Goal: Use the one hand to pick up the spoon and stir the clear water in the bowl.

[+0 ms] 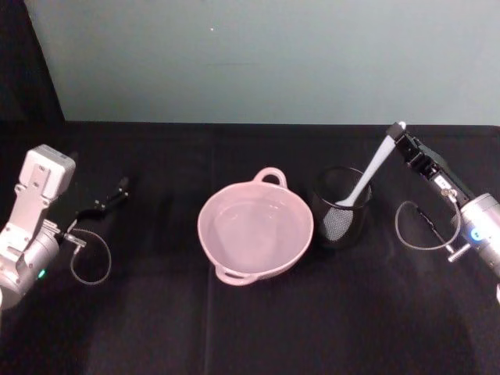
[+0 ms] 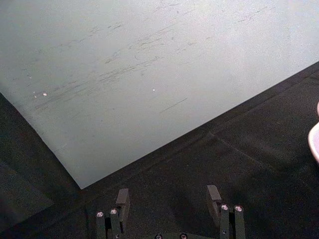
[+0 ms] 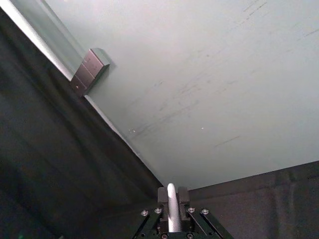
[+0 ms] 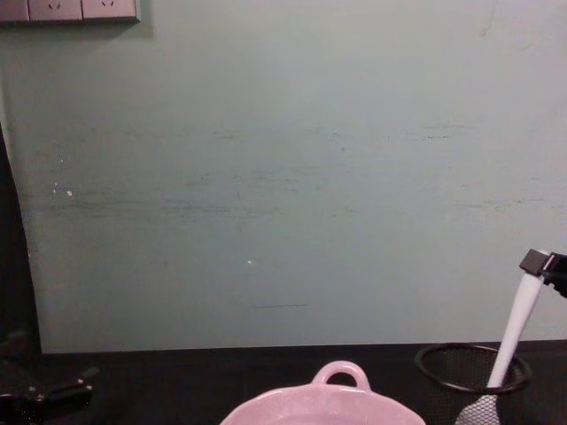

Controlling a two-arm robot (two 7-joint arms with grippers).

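— Leaning in the mesh cup (image 1: pixel 341 217), the spoon (image 1: pixel 373 172) is sitting right of the bowl (image 1: pixel 255 229)?
— Yes; the right gripper (image 1: pixel 401 134) is pinching its handle tip. The left gripper (image 2: pixel 169 199) is idling wide apart, far left.

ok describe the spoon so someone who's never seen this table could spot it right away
Start at the pink bowl in the middle of the black table; just to the robot's right of it stands a black mesh cup. The spoon leans out of that cup, head down inside, its handle tip pinched in the right gripper. It is the one slim white thing there.
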